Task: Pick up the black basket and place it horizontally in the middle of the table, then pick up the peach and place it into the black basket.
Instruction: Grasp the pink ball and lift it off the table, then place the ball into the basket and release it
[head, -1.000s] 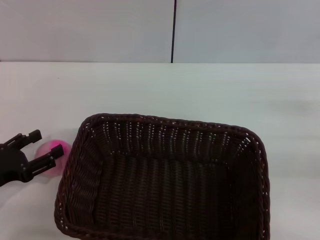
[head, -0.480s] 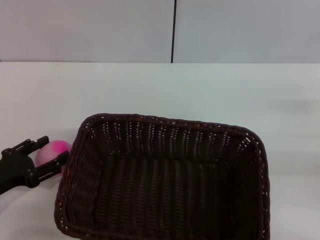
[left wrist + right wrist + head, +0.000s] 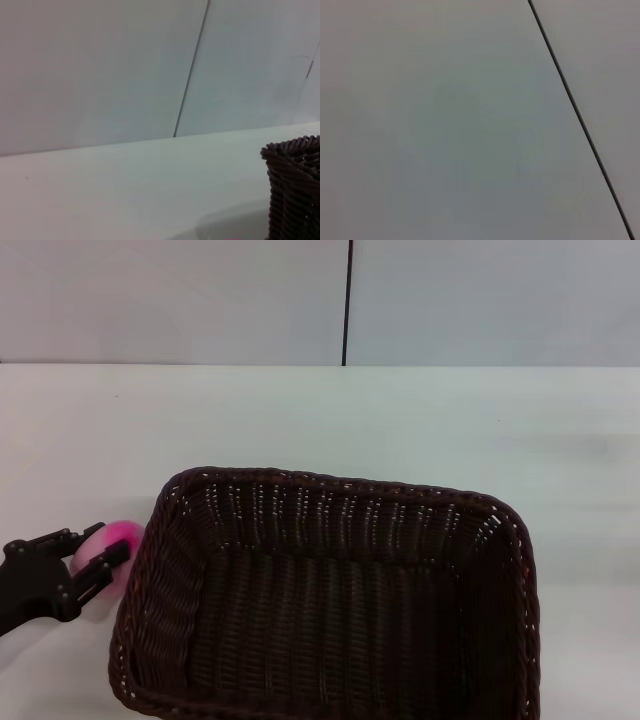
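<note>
The black basket [image 3: 340, 483] stands upright on the white table [image 3: 400, 410], in the middle near the front edge, long side across. One corner of it shows in the left wrist view [image 3: 295, 190]. The peach [image 3: 120, 536], pale pink with a magenta blotch, sits on the table against the basket's left wall. My left gripper [image 3: 92, 548] is low at the front left, with its black fingers [image 3: 108, 560] closed against both sides of the peach. My right gripper is out of view.
A grey wall with a dark vertical seam [image 3: 348, 300] runs behind the table. The right wrist view shows only this wall and seam [image 3: 580, 115]. Bare tabletop lies behind and to the right of the basket.
My left gripper has moved down and in around the peach, and its fingers have narrowed onto it. The basket has not moved.
</note>
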`<control>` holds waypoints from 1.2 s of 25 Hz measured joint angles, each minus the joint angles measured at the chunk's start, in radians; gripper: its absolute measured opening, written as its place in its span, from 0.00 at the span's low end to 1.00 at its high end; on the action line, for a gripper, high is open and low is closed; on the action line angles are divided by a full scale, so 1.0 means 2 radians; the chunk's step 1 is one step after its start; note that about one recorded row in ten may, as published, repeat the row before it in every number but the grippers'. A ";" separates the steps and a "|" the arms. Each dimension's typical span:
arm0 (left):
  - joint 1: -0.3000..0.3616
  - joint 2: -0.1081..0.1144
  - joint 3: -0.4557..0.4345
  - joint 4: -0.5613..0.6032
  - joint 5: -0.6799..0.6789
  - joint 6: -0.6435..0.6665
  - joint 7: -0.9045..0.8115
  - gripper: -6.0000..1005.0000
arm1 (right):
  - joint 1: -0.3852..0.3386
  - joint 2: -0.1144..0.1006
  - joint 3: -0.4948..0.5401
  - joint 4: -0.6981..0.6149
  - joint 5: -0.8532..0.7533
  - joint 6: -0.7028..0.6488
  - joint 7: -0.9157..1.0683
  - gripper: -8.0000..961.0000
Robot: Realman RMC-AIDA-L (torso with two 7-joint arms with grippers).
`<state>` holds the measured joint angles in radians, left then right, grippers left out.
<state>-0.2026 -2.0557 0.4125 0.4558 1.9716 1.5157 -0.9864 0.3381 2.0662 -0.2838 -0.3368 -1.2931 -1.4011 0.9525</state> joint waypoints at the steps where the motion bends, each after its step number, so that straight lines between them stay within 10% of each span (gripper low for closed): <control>1: 0.001 0.000 -0.007 -0.008 -0.002 0.001 0.018 0.44 | 0.000 0.000 0.000 0.000 0.000 0.003 0.000 0.58; 20: 0.002 0.000 -0.089 -0.040 -0.023 0.027 0.031 0.23 | 0.000 0.000 0.004 0.015 0.000 0.009 -0.012 0.58; 30: -0.022 0.002 -0.167 -0.059 -0.024 0.181 0.000 0.16 | 0.001 0.000 0.004 0.020 0.002 0.016 -0.012 0.58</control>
<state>-0.2465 -2.0510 0.0777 0.3385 1.9241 1.8783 -0.9868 0.3407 2.0662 -0.2767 -0.2963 -1.2897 -1.3684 0.9280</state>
